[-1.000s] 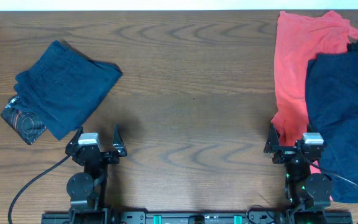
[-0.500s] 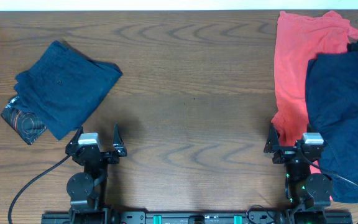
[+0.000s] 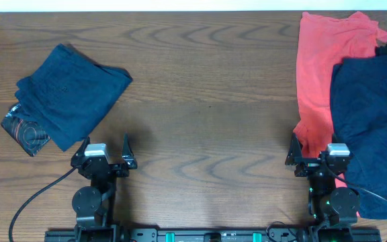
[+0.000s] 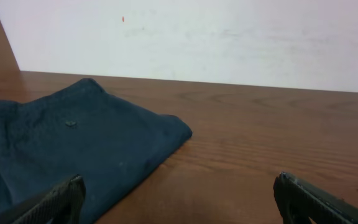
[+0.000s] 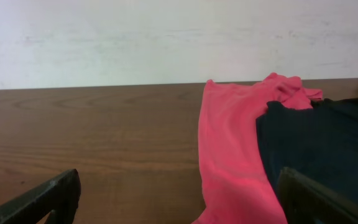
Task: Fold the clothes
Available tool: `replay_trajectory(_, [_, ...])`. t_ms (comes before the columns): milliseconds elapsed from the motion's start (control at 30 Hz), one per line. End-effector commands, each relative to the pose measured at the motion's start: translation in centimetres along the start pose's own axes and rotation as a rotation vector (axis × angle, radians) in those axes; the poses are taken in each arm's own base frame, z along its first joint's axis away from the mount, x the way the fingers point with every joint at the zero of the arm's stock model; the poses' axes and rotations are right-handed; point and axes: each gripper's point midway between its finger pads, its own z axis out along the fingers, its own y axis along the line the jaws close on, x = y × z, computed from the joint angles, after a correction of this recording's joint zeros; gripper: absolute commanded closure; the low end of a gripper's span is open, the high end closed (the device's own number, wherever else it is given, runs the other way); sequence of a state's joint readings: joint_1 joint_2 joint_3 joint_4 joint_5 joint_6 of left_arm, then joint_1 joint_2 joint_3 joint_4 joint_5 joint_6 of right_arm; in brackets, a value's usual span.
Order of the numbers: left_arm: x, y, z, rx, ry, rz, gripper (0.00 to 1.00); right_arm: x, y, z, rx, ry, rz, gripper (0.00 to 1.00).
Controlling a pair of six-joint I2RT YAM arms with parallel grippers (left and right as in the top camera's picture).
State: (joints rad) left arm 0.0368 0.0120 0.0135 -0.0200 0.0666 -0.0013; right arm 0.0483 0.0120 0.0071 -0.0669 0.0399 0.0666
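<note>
The left gripper [image 3: 105, 152] and right gripper [image 3: 316, 158] are gaping wide, empty. A folded dark navy cloth garment [image 3: 69, 94] is lying left. At right, a limp navy garment [image 3: 371, 114] is overlapping a coral-red T-shirt [image 3: 316, 74]; pinching the navy edge first seems wisest.

The left arm [image 3: 88, 199] is sitting folded low over its own base, and the left gripper [image 3: 105, 144] is pointing straight forward from the wrist. Its jaws are standing wide apart and are holding nothing. In the left wrist view the two dark fingertips [image 4: 55, 200] are showing only at the bottom corners. The right arm [image 3: 333, 200] is resting in the same folded pose, and the right gripper [image 3: 316, 146] is also pointing forward. Its fingers [image 5: 48, 198] are spread wide too, with nothing gripped between them.
</note>
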Motion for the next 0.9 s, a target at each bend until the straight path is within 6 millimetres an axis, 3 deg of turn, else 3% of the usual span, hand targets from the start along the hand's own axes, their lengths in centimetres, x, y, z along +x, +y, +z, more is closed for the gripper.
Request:
replay_trajectory(0, [1.3, 0.1, 0.0, -0.004, 0.044, 0.007, 0.02, 0.0, -0.1, 0.0, 0.001, -0.001, -0.011, 0.01])
replay_trajectory(433, [1.4, 0.1, 0.0, -0.004, 0.047, 0.002, 0.02, 0.1, 0.5, 0.0, -0.034, 0.001, -0.011, 0.01])
replay_trajectory(667, [1.5, 0.1, 0.0, -0.008, 0.055, -0.149, 0.02, 0.1, 0.5, 0.0, -0.030, 0.003, -0.006, 0.01])
replay_trajectory(867, [0.0, 0.0, -0.3, -0.014, 0.097, -0.149, 0.02, 0.5, -0.7, -0.1, 0.045, 0.070, 0.053, 0.01])
